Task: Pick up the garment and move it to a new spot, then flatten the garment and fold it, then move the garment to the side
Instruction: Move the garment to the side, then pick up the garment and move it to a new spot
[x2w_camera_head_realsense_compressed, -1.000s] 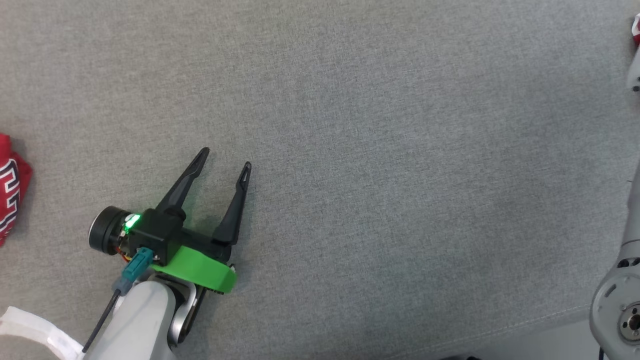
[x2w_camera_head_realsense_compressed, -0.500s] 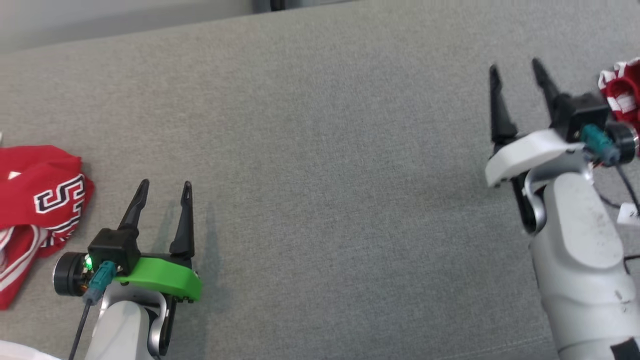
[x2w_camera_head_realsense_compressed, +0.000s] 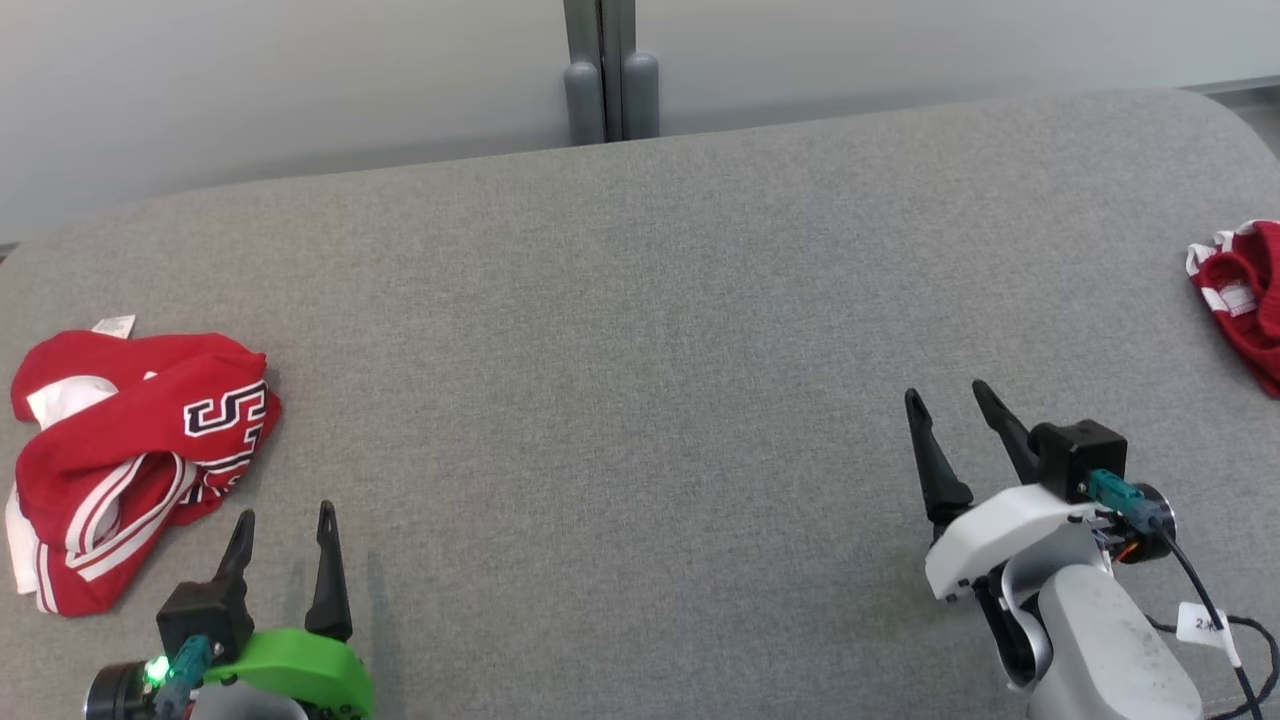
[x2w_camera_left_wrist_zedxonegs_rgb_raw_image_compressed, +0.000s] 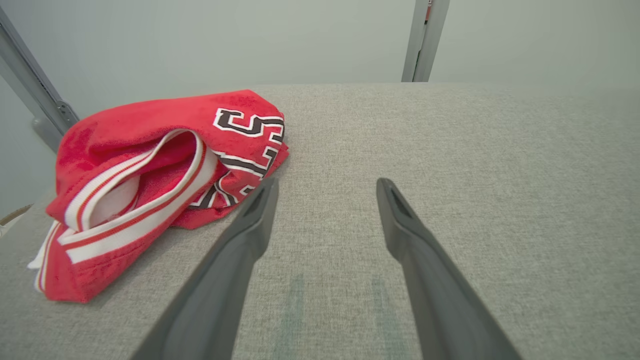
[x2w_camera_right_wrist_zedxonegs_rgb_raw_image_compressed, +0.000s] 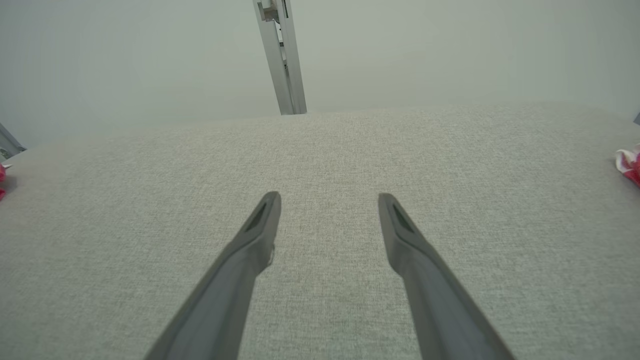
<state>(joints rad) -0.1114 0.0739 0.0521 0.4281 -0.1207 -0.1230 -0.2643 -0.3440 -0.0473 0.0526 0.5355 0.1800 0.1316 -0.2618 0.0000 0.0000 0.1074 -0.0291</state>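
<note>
View has risen, so you now see the red garment (x2w_camera_head_realsense_compressed: 130, 440) crumpled near the left gripper (x2w_camera_head_realsense_compressed: 285, 512), which, like the right gripper (x2w_camera_head_realsense_compressed: 945, 395), stands wide open and empty, ready for pickup.

The head view looks forward and down from high over the grey surface (x2w_camera_head_realsense_compressed: 640, 330), reaching its far edge, the post (x2w_camera_head_realsense_compressed: 610, 70) and the wall (x2w_camera_head_realsense_compressed: 300, 80), with the left gripper (x2w_camera_head_realsense_compressed: 285, 512) and right gripper (x2w_camera_head_realsense_compressed: 946, 392) low in frame. Each wrist view sits low, close over the surface, facing that wall along its own fingers (x2w_camera_left_wrist_zedxonegs_rgb_raw_image_compressed: 240, 250). All three share the post; head and left wrist views share the garment (x2w_camera_head_realsense_compressed: 130, 430).
</note>
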